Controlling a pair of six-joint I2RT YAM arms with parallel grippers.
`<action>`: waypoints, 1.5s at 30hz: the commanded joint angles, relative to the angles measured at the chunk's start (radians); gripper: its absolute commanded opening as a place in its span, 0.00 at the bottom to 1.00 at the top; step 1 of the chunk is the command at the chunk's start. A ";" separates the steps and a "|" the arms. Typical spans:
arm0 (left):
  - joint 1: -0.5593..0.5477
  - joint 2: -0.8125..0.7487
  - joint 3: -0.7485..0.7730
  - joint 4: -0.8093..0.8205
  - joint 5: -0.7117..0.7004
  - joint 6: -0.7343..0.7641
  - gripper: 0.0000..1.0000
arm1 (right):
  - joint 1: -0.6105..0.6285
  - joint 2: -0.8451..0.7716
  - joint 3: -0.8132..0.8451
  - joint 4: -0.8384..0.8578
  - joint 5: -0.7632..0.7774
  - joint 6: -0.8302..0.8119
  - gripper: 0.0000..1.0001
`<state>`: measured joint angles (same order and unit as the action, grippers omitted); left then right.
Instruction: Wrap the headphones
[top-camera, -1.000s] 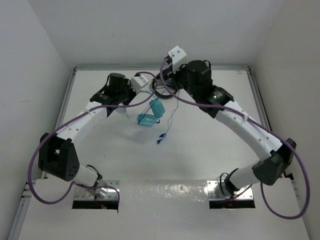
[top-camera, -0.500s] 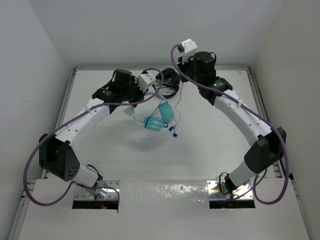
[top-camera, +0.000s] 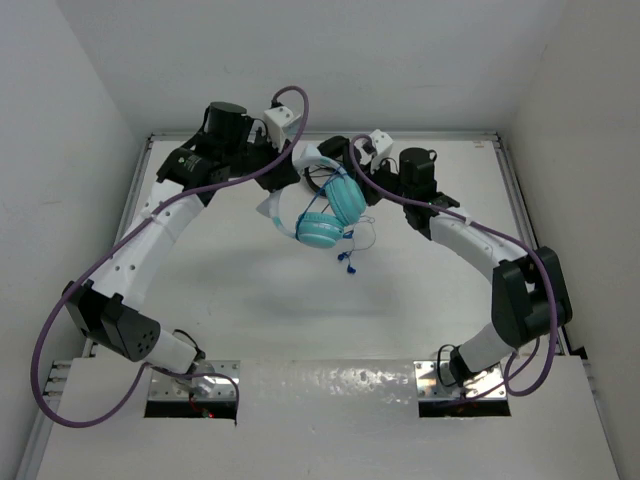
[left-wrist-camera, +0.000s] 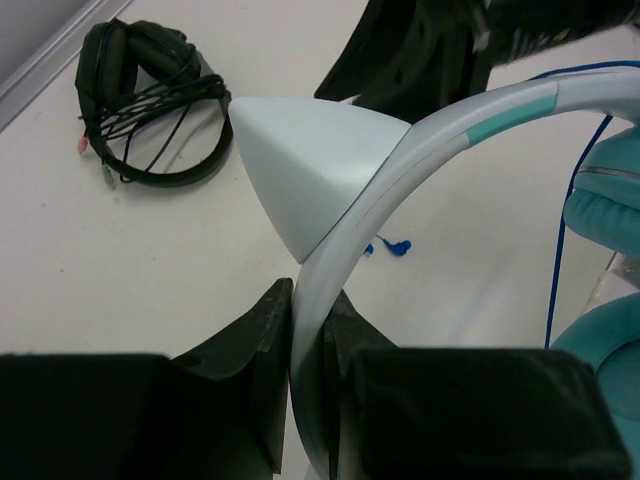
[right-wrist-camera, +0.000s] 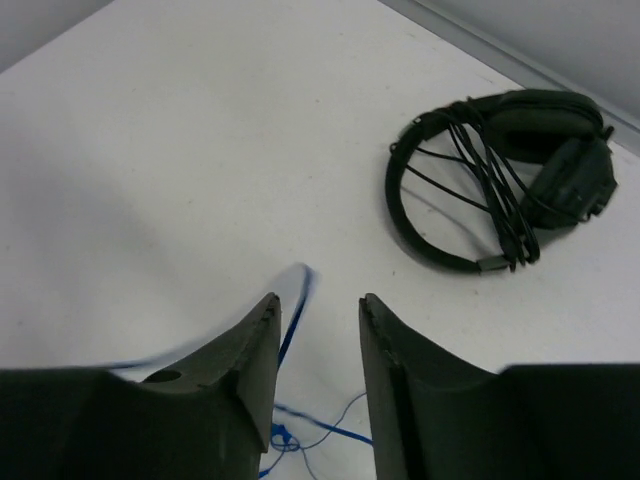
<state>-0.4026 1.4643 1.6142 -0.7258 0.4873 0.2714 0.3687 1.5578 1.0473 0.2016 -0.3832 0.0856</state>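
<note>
Overhead, two white robot arms reach toward the far middle of a white surface (top-camera: 250, 300). The left tool (left-wrist-camera: 308, 297) is clamped tight on the pale headband (left-wrist-camera: 400, 170) of the turquoise headphones (top-camera: 330, 215), its two dark fingers pressed against either side of the band. The headphones hang from that grip, lifted off the surface, with their two round teal cups stacked close together (one slightly lower and nearer the camera). A thin blue cable (top-camera: 352, 240) dangles below the cups, and its blue plug end lies on the surface.

The right tool (right-wrist-camera: 317, 305) sits just beside the cups, on their far right side. Its fingers stand apart with a clear gap. A blurred stretch of the blue cable runs through that gap close to one finger; whether it touches the finger cannot be told.

A pair of black headphones (right-wrist-camera: 500, 180) with a black cord wound around them lies flat on the surface, behind the arms near the back edge.
</note>
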 joint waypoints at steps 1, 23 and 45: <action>0.021 0.005 0.122 0.016 0.034 -0.122 0.00 | -0.002 0.036 -0.035 0.189 -0.138 0.042 0.40; 0.159 0.160 0.501 -0.018 0.001 -0.314 0.00 | 0.052 0.180 -0.233 0.567 -0.114 0.089 0.90; 0.360 0.223 0.566 0.075 -0.106 -0.620 0.00 | 0.254 0.397 -0.134 0.477 0.109 0.226 0.00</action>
<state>-0.0834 1.6878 2.1941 -0.7719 0.4435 -0.2310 0.5632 2.0289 0.9695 0.6575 -0.2279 0.2943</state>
